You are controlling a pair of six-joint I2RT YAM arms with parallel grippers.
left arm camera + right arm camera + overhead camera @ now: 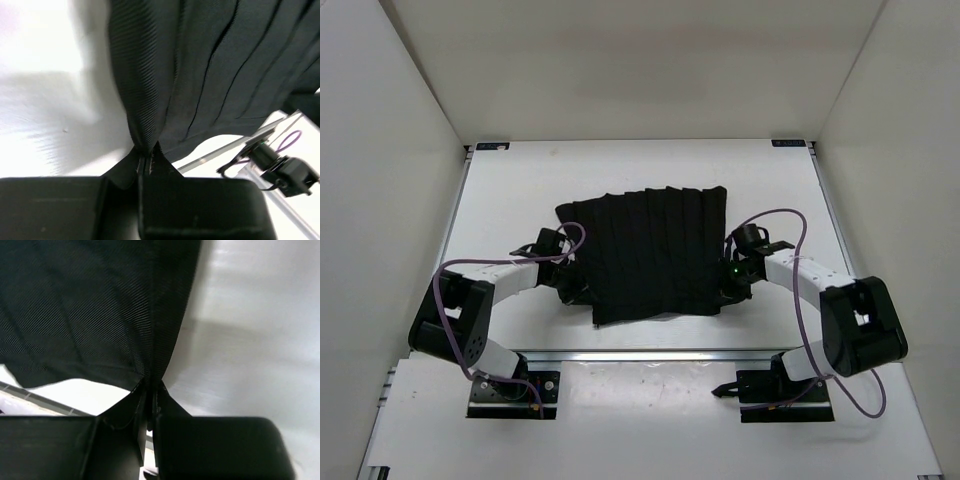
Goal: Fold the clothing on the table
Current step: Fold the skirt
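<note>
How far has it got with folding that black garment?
Early on. Done: the left pincer and right pincer are each shut on a side edge of the garment. In hand: the fabric stretches between them in ridges over the table. To do: no fold shows yet, so the folding over and laying flat all remain.

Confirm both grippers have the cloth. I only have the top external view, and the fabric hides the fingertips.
Observer: The left wrist view shows the left gripper shut on a pinched fold at the edge of the clothing.
Operator: Check the right one.
Observer: The right gripper is shut the same way, with a narrow fold clamped in its jaws.
Operator: Describe the fabric at the grips.
Observer: It gathers into a tight ridge rising from each pinch, then fans out into pleats.
</note>
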